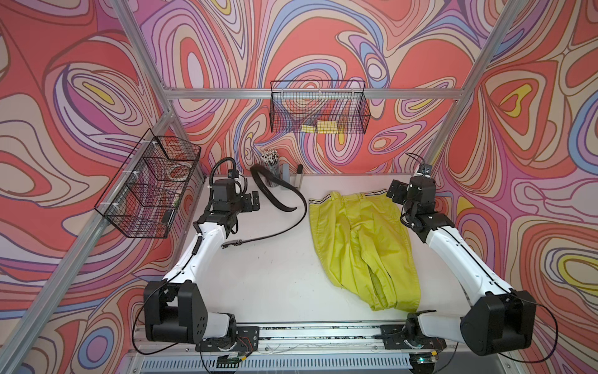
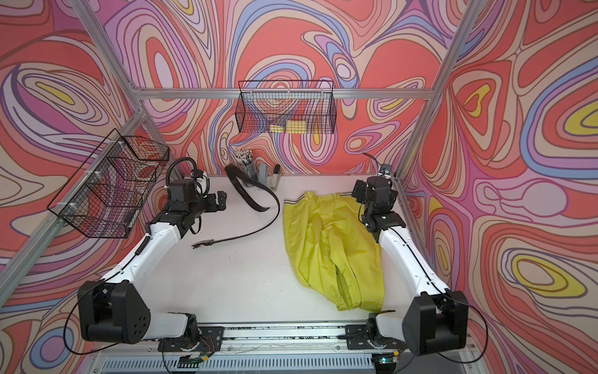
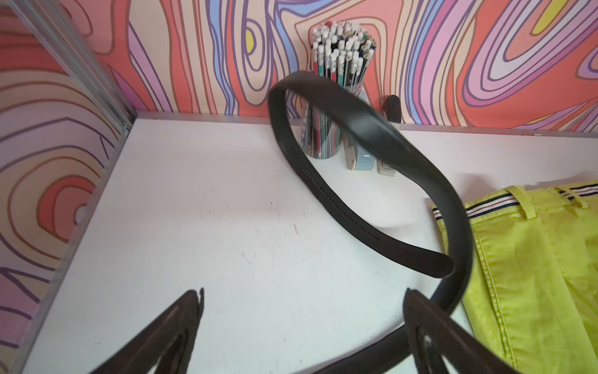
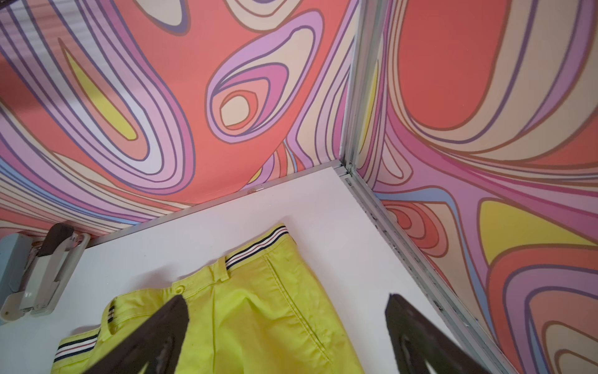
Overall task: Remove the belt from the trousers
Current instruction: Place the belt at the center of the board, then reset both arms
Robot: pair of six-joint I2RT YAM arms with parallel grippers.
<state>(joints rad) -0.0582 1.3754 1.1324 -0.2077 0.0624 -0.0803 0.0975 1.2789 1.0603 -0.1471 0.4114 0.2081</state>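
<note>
The black belt (image 1: 255, 239) (image 2: 226, 239) lies on the white table, left of the trousers and apart from them. Its buckle (image 1: 231, 243) rests by my left forearm. The strap (image 3: 356, 226) curves back and loops up, blurred, in front of the pencil cup. The yellow-green trousers (image 1: 359, 239) (image 2: 330, 239) (image 3: 530, 259) (image 4: 259, 311) lie flat at the right, with the striped waistband toward the back wall. My left gripper (image 1: 254, 201) (image 3: 302, 293) hangs open above the table beside the belt, holding nothing. My right gripper (image 1: 395, 191) (image 4: 286, 297) is open over the waistband's right end.
A cup of pencils (image 1: 271, 168) (image 3: 339, 64) and two staplers (image 1: 293, 179) (image 4: 42, 275) stand at the back wall. One wire basket (image 1: 149, 187) hangs on the left frame and another (image 1: 318, 108) on the back rail. Patterned walls close three sides.
</note>
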